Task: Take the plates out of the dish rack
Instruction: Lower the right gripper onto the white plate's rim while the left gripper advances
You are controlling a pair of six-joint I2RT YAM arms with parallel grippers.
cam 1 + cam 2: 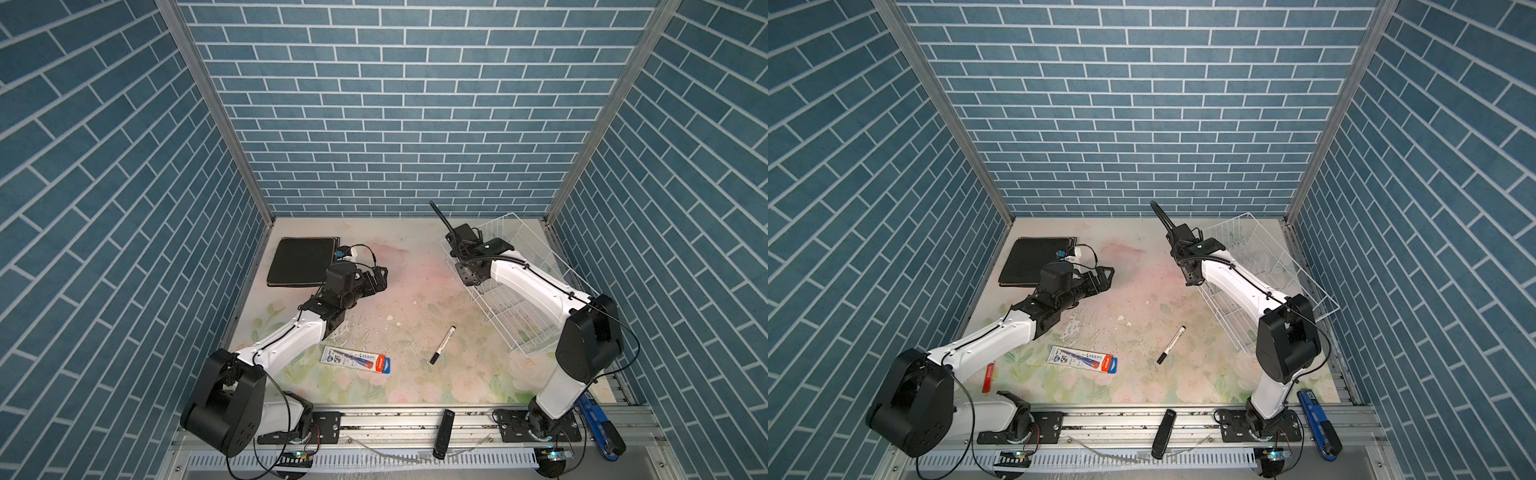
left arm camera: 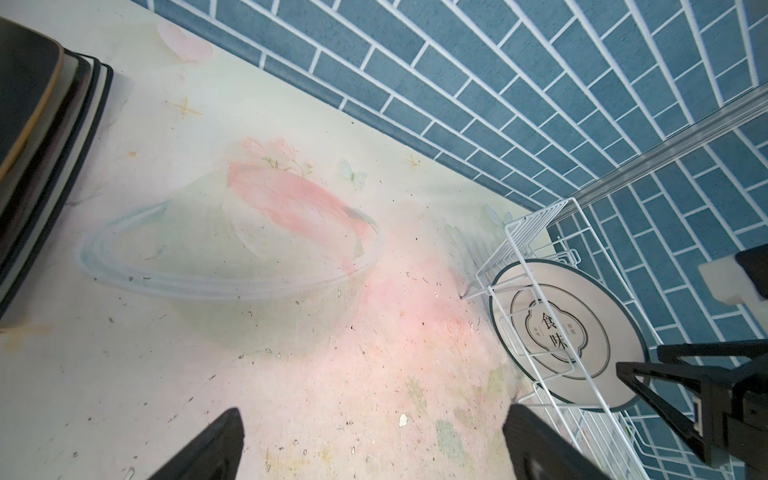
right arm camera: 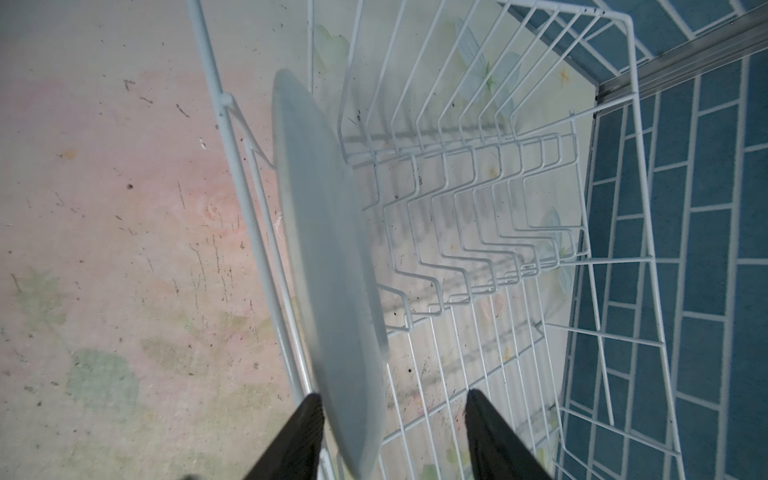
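1. Count the plates: four rounded-square plates [image 1: 301,262] are stacked at the upper left of the table [image 1: 407,257] in both top views. One round plate [image 2: 569,332] stands upright in the single dish rack [image 1: 523,316], on the right.
2. The left gripper [image 1: 380,278] hovers well above the table beside the stack, arm outstretched, fingers wide and empty.
3. The right gripper [image 3: 392,397] is bent down over the rack. Its fingers straddle the round plate's rim, one finger clear of it.

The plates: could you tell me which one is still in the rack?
The small round white plate with a centre emblem, upright in the dish rack; the large square ones lie stacked flat on the table.
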